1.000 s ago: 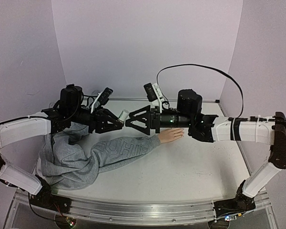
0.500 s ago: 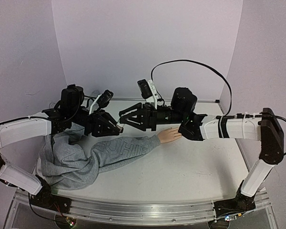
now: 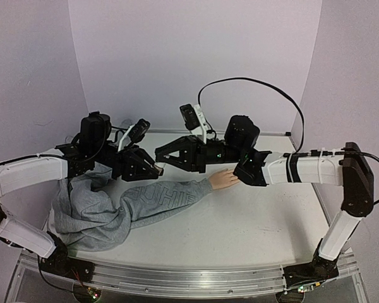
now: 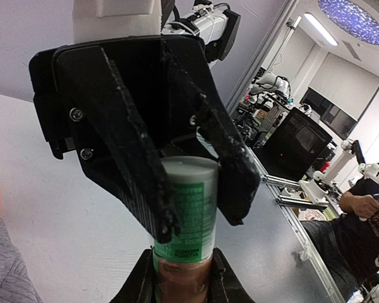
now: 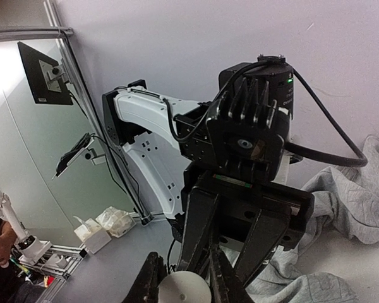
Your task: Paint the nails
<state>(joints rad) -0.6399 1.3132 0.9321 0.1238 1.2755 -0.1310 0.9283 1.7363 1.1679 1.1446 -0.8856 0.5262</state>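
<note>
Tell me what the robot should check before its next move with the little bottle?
1. Left gripper shut on the small pale bottle with a green label: ok.
2. Right gripper shut on the bottle's round white top: ok.
3. Top off the bottle: not ok, it is on.
4. Bottle upright: not ok, it lies sideways between the grippers.
5. Peach mannequin hand in view on the white table: ok.
6. Nails bare or painted: cannot tell, too small.
</note>
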